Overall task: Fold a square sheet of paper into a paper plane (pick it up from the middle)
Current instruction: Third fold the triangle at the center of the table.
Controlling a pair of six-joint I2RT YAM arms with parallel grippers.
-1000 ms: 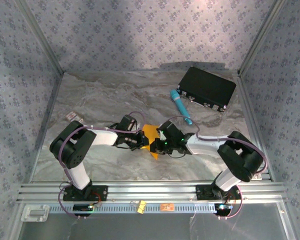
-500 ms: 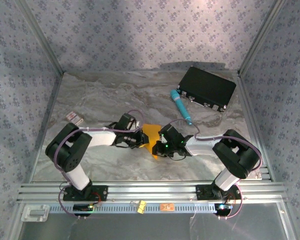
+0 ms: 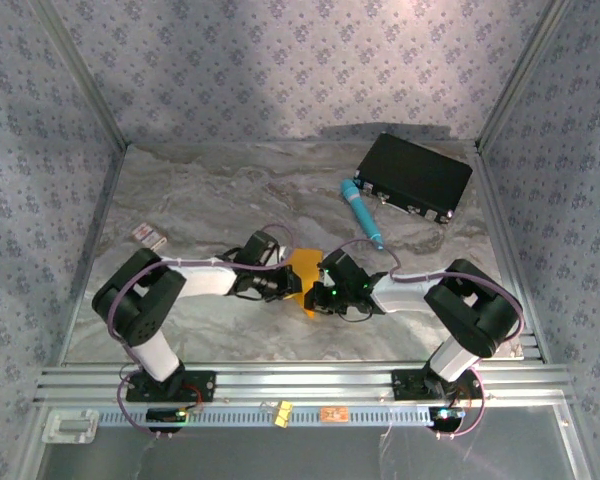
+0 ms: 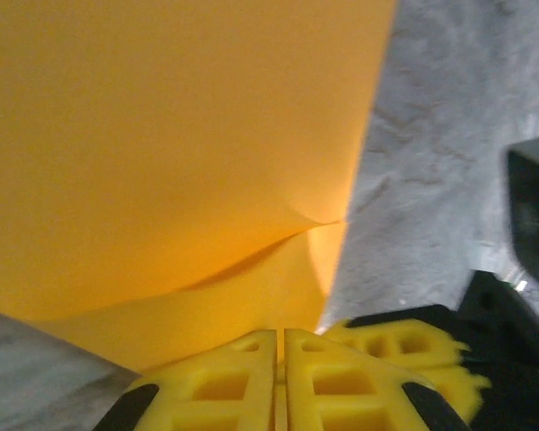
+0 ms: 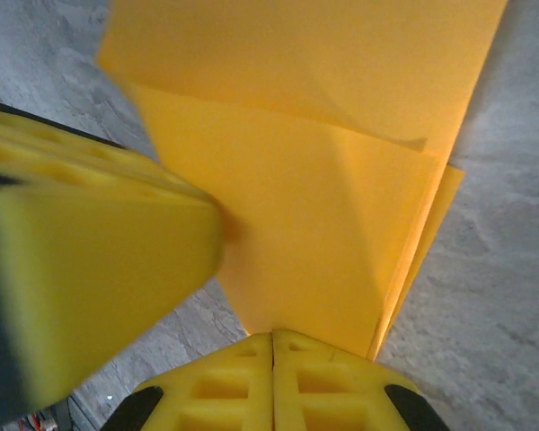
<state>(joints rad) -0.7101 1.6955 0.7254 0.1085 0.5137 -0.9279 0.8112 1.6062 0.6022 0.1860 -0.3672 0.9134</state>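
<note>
Far to the left on the grey marbled tabletop (image 3: 210,190) lies a small white-and-red card (image 3: 148,235). Next comes the left gripper (image 3: 282,284), its yellow pads pressed together on an edge of the thin orange-yellow paper sheet (image 3: 302,268). The sheet sits mid-table between the two arms, already partly folded. The left wrist view shows a soft buckle running across the sheet just ahead of the pads. The right gripper (image 3: 320,291) meets the sheet from the other side, likewise clamped on the paper where layered flaps narrow toward a point. Further right rest a teal pen-like cylinder (image 3: 363,213) and a flat black box (image 3: 414,176). The step looks like setting a crease. I would hold one pinch steady as an anchor and draw the other gently outward to take up the buckle. The stacked edges need to stay aligned, with no twisting, since paper this thin should tear or skew easily.
</note>
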